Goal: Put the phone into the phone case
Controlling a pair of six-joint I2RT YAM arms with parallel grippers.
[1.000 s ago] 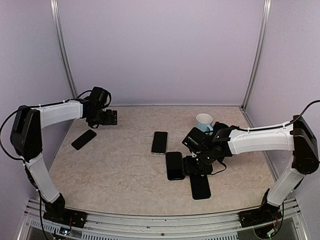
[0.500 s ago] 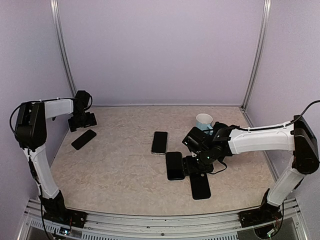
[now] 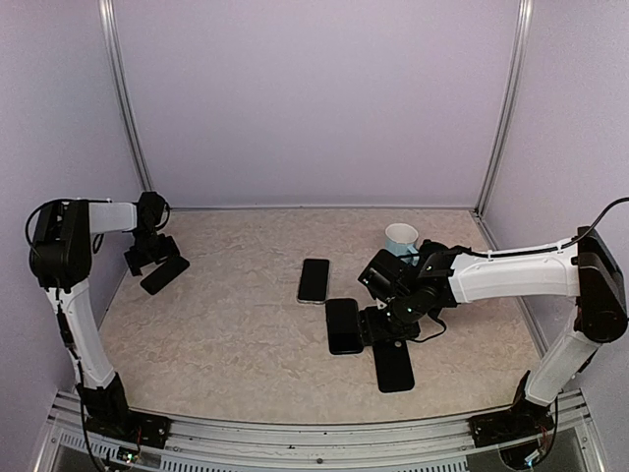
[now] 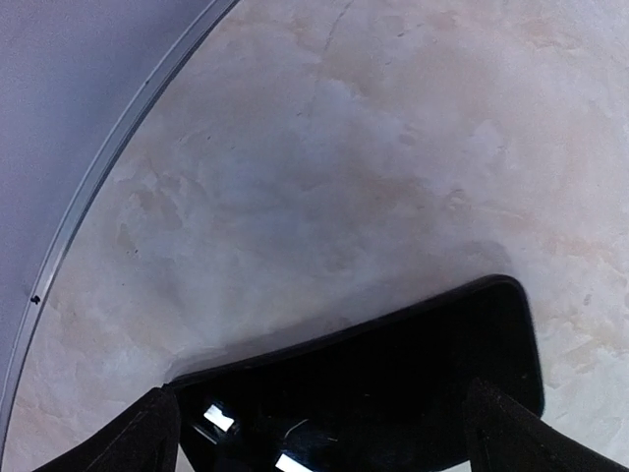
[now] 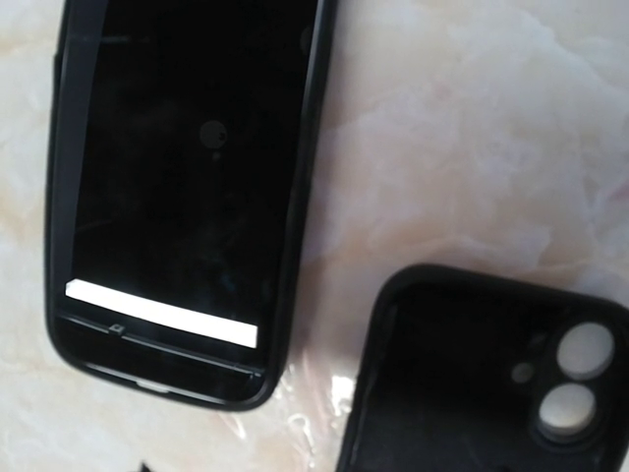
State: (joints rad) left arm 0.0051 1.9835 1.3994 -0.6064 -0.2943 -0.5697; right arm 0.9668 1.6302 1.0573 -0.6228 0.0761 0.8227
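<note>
A black phone lies at the table's middle. A second black phone sitting in a case lies in front of it, and also shows in the right wrist view. An empty black case with camera cut-outs lies beside it, seen too in the right wrist view. My right gripper hovers low between these two, open and empty. A black slab, phone or case, lies at the far left. My left gripper is open just above it, its fingers straddling the slab.
A pale blue cup stands behind the right wrist. The left wall and its metal floor rail run close beside the left gripper. The marbled table shows between the arms.
My left arm has swung left and towards the near side, bringing its gripper down over the black slab at the far left. The right arm has barely moved.
</note>
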